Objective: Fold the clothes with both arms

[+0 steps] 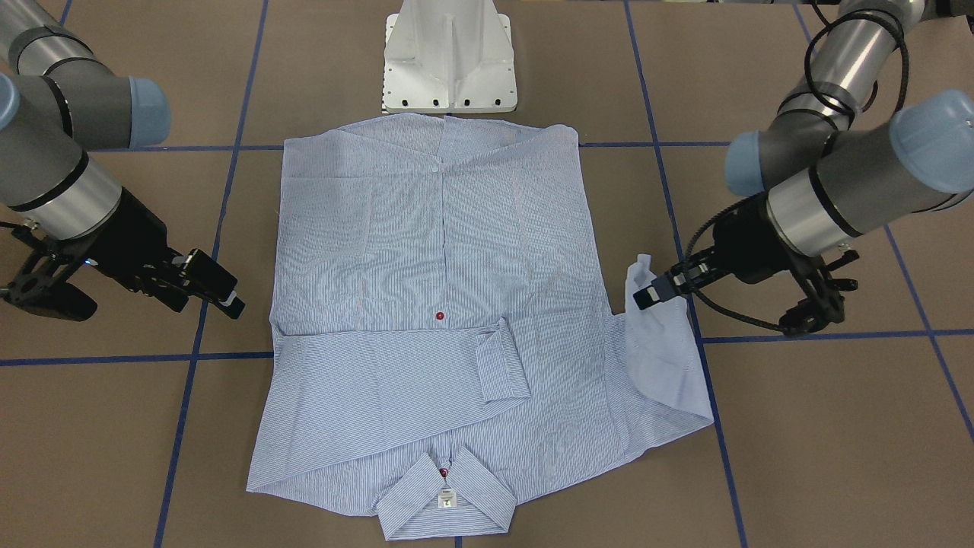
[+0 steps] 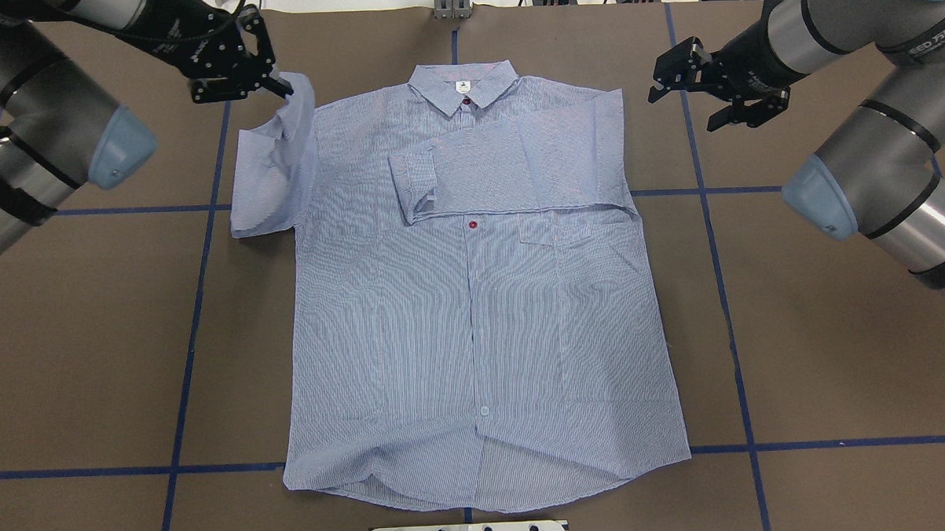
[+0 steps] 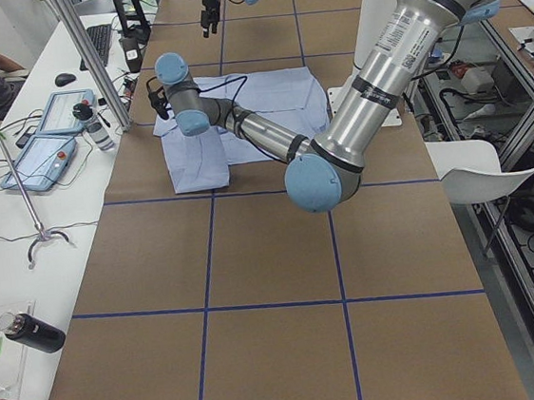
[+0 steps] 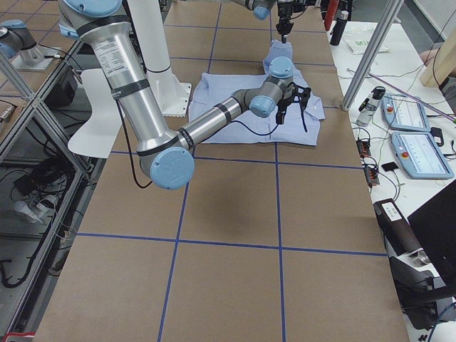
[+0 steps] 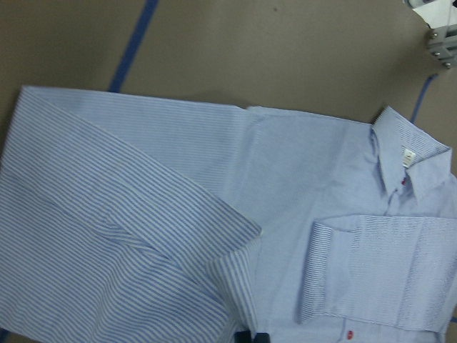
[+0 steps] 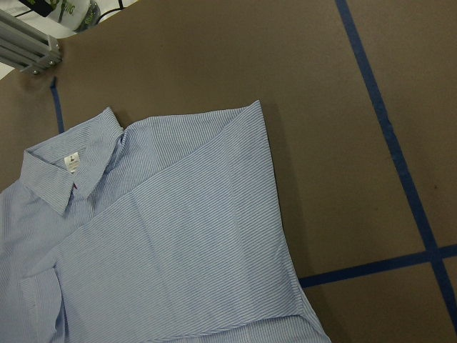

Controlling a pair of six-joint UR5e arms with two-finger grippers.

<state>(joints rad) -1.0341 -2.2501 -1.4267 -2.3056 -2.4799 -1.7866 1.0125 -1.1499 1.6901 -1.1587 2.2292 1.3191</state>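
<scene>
A light-blue striped shirt (image 2: 474,312) lies flat, front up, on the brown counter (image 2: 798,364), collar farthest from the robot. The left gripper (image 2: 284,88) is pinched on the raised end of the left sleeve (image 2: 269,170), just outside the shoulder. The shirt body lies to its right, where the right sleeve (image 2: 516,166) lies folded crosswise over the chest. The right gripper (image 2: 683,101) hovers spread and empty beside the other shoulder. How much cloth is pinched is hidden.

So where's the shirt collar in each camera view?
Front-facing: collar bottom centre.
Overhead: collar top centre.
Exterior left: too small to tell.
Exterior right: too small to tell.
Left wrist: collar at right.
Right wrist: collar at left.
Landmark: the white label on it.
</scene>
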